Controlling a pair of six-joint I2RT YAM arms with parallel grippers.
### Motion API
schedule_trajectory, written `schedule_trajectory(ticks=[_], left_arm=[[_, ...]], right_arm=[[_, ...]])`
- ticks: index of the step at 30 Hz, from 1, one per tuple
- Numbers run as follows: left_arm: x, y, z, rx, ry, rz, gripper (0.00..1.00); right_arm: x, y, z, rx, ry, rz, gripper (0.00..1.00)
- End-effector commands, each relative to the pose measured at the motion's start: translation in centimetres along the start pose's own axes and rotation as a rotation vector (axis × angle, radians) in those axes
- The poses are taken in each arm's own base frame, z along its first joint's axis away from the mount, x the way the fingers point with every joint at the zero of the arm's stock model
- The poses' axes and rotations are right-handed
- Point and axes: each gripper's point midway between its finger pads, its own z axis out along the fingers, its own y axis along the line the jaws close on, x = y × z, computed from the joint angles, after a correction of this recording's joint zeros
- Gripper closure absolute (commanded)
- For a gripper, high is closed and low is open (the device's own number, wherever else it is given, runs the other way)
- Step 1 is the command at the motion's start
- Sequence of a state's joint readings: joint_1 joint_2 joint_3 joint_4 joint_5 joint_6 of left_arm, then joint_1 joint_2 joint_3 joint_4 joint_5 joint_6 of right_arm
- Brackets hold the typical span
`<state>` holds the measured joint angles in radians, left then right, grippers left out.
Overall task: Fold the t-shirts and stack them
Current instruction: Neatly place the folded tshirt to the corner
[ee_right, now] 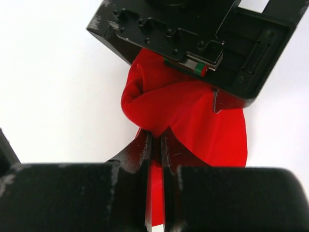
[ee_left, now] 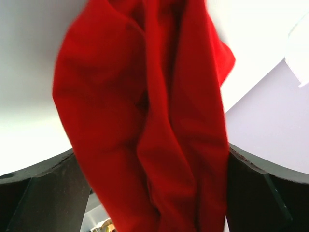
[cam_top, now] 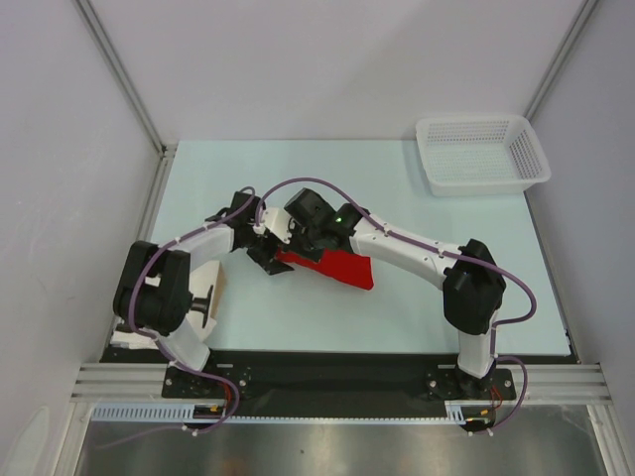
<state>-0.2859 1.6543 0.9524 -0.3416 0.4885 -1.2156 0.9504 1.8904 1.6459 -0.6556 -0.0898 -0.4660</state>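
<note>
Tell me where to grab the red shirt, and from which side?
Probably the flat tail of the shirt lying on the table on the right arm's side, coming straight down from above. The other end is bunched thick where the right gripper pinches it, so that flat edge looks like the thinnest, freest bit.

Left wrist cam is basically all t-shirt point(ee_left: 145, 121), soft and smeary, running off the top and bottom edges. The left gripper point(ee_left: 152, 193) only peeks out on either side, so I can't tell if it's pinching. From above, mid-desk, both grippers cover the t-shirt's left end. The right gripper point(ee_right: 154, 145) is cropped at the bottom edge.
</note>
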Motion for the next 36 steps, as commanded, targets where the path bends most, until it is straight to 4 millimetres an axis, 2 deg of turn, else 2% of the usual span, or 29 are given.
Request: schedule_trajectory(ticks=[1,8,11,18,23,26,27,28,29,30,31,32,33,34,35,36], left_arm=[[-0.7,-0.5,0.9,0.028,-0.009,-0.01,0.0],[-2.7,0.8,0.4,0.02,-0.078,0.026,0.07],[-3.3,0.6,0.3,0.041,-0.084,0.044,0.11],[-2.2,-1.1,1.0,0.126,-0.028,0.061,0.21],[-2.0,-0.5,1.0,0.114,-0.03,0.059,0.29],[-2.5,-0.4,1.0,0.11,-0.065,0.083,0.44],[-2.9,-0.5,0.9,0.107,-0.085,0.101,0.57],[-3.5,-0.4,1.0,0.091,-0.114,0.119,0.64],[-4.0,-0.6,0.9,0.085,-0.139,0.174,0.82],[-4.1,-0.7,0.9,0.085,-0.14,0.192,0.93],[-4.0,-1.0,0.8,0.102,-0.138,0.21,1.0],[-4.1,-1.7,0.7,0.14,-0.143,0.24,1.0],[-3.9,-2.5,0.0,0.17,-0.161,0.262,1.0],[-3.9,-2.9,-0.4,0.188,-0.176,0.281,1.0],[-4.2,-2.9,-0.7,0.179,-0.206,0.307,1.0],[-4.4,-3.1,-1.2,0.173,-0.228,0.323,1.0]], right_arm=[[-2.2,-0.2,-1.6,0.006,-0.066,-0.004,1.0],[-2.1,0.0,-1.8,0.004,-0.069,-0.005,1.0],[-2.1,0.0,-1.7,0.004,-0.069,-0.002,1.0],[-2.1,0.3,-1.5,-0.002,-0.065,0.0,1.0],[-2.1,0.2,-1.7,0.003,-0.067,0.003,1.0],[-2.2,0.1,-1.8,0.006,-0.071,0.008,1.0],[-2.2,0.3,-1.9,0.002,-0.071,0.014,1.0],[-2.1,0.4,-1.9,0.001,-0.065,0.021,1.0],[-2.0,0.5,-1.9,0.001,-0.059,0.023,1.0],[-1.8,0.6,-1.9,0.007,-0.051,0.034,1.0],[-1.7,0.7,-1.9,0.011,-0.051,0.041,1.0],[-1.3,0.9,-1.9,0.012,-0.044,0.048,0.99],[-1.1,0.9,-1.9,0.03,-0.039,0.082,0.91],[-1.1,0.8,-2.0,0.038,-0.043,0.105,0.65],[-0.5,0.9,-2.1,0.044,-0.032,0.137,0.55],[-0.5,0.4,-3.0,0.072,-0.043,0.173,0.49]])
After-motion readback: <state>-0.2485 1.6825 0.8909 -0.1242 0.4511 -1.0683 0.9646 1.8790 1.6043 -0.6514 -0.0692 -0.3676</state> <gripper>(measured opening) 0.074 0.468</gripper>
